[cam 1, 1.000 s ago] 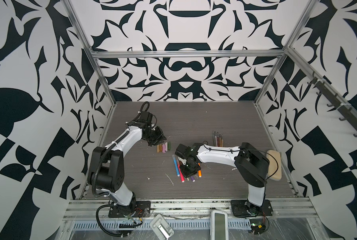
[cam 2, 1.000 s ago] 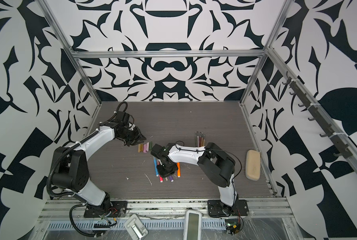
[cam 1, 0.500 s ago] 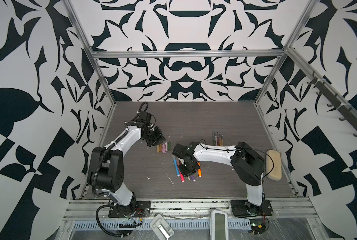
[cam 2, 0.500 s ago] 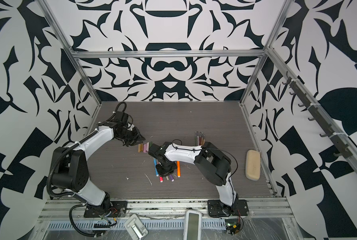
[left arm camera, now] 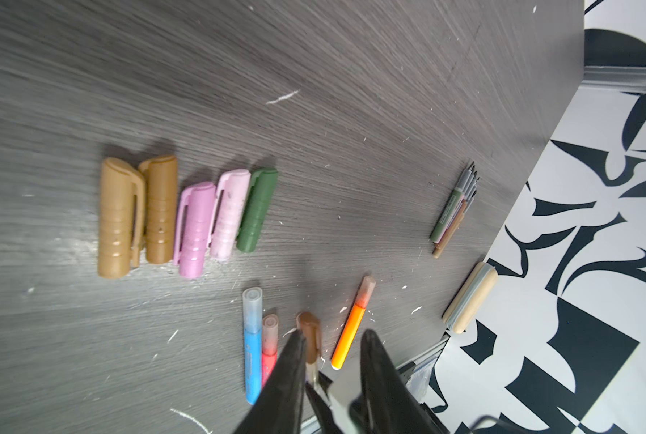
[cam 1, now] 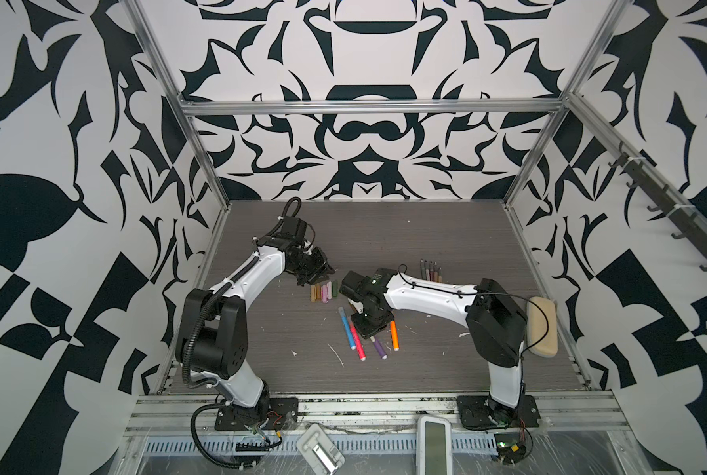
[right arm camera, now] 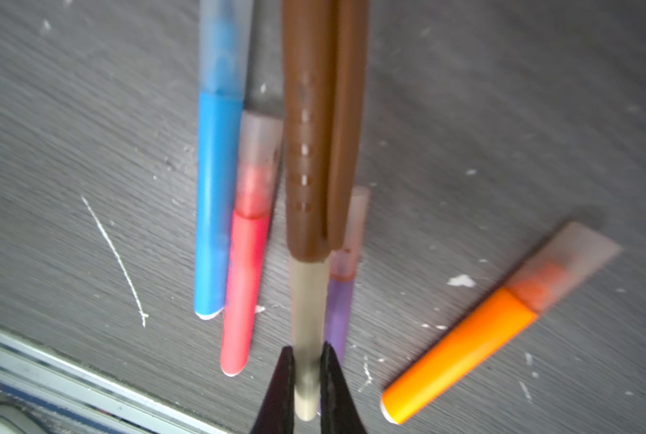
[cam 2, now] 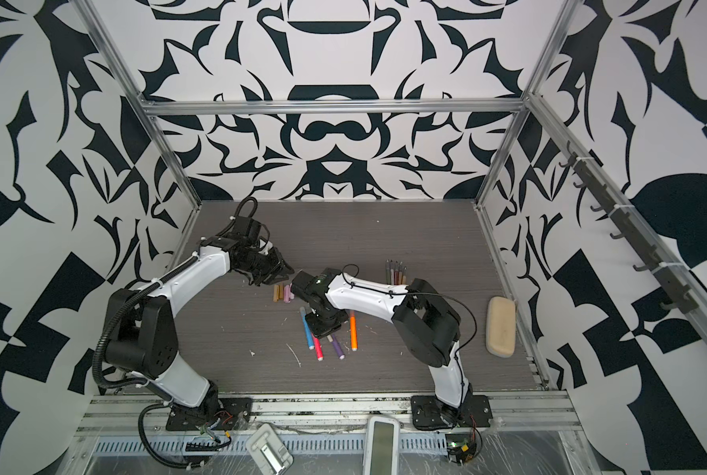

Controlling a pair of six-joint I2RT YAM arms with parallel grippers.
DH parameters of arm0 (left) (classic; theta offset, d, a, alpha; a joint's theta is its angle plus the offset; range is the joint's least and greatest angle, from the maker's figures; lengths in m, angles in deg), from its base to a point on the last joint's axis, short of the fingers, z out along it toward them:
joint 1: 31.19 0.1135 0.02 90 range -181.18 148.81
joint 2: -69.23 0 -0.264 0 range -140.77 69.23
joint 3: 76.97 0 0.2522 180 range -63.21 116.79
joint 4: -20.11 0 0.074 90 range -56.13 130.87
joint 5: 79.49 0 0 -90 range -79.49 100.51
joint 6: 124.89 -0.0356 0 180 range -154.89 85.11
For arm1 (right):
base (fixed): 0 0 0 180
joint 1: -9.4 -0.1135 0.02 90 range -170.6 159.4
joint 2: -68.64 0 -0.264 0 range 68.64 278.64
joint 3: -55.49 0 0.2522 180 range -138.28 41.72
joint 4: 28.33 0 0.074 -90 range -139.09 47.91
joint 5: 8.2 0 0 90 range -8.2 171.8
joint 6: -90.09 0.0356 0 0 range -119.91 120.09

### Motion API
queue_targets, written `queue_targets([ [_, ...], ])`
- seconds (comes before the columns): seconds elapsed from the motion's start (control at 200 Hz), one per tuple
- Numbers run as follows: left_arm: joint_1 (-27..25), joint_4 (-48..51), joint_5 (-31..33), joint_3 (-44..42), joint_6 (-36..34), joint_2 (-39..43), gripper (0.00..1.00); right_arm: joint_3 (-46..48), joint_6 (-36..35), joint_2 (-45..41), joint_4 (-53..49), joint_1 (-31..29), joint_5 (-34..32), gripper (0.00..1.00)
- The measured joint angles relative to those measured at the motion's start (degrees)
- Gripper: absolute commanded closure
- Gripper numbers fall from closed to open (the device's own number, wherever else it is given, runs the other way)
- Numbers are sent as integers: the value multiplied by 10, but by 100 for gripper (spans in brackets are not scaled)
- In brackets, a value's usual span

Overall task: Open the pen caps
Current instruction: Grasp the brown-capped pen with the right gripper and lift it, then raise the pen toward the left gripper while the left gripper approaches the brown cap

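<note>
5 caps (left arm camera: pixel 186 218) off; 4 pens (cam 1: pixel 355 335) capped on tabletop (left arm camera: pixel 351 94). R claw (right arm camera: pixel 306 360) clamps brown-capped pen (right arm camera: pixel 308 293); L claw (left arm camera: pixel 332 338) apart, empty.

The dark grey wood-grain bench (left arm camera: pixel 313 94) looks matt, scuffed with white flecks. The loose ribbed plastic pen caps (left arm camera: pixel 197 229) appear dull, while the brown plastic cap (right arm camera: pixel 306 131) on the smooth beige pen (right arm camera: pixel 308 300) shows a slight sheen.

Five loose caps (left arm camera: pixel 197 229), five capped pens (right arm camera: pixel 244 285)

Left hand (left arm camera: pixel 332 336) hangs slightly parted; right hand (right arm camera: pixel 307 348) is pinched closed.
</note>
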Motion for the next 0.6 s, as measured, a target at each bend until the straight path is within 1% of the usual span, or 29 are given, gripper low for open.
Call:
queue_targets([
  [0.14, -25, -8, -1, 17, 9, -17, 66, 4, -24, -31, 1, 58, 28, 90],
  [0.355, -62, -25, -11, 57, 20, -64, 64, 29, -60, -73, 11, 151, 121, 91],
  [0.495, -79, -42, -26, 64, 33, -87, 62, 44, -67, -76, 19, 186, 183, 92],
  [0.6, -89, -50, -37, 69, 45, -100, 57, 54, -68, -76, 24, 201, 221, 92],
])
